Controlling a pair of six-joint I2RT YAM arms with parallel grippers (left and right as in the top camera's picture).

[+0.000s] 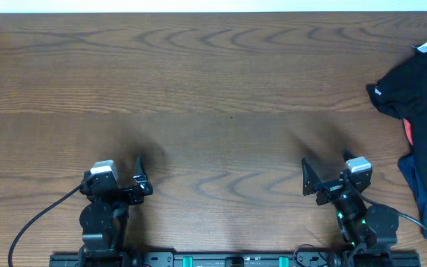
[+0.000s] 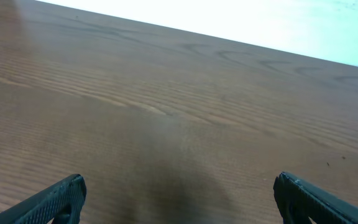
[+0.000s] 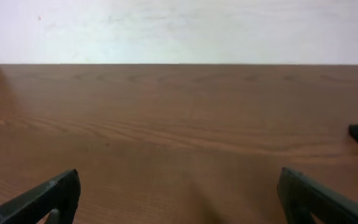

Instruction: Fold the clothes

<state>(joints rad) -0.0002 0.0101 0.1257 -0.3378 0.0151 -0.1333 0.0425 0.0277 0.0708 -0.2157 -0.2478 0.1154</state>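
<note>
Both tools sit at the near edge, jaws spread wide and gripping nothing: the left gripper (image 1: 138,180) and the right gripper (image 1: 326,170). Ahead of each runs the brown wood-grain table (image 1: 213,89), with a soft shadow just in front of the fingers. To the right gripper's right and farther ahead, the black T-shirt (image 1: 421,81) lies crumpled beside a red garment (image 1: 409,133) and a navy garment (image 1: 414,185). Its white neck label (image 1: 425,48) is too small to read. Beyond the far edge is a pale wall (image 3: 179,31).

you're looking at a brown wood-grain table (image 1: 213,81); a plain white wall (image 3: 179,31) rises behind its far edge.
</note>
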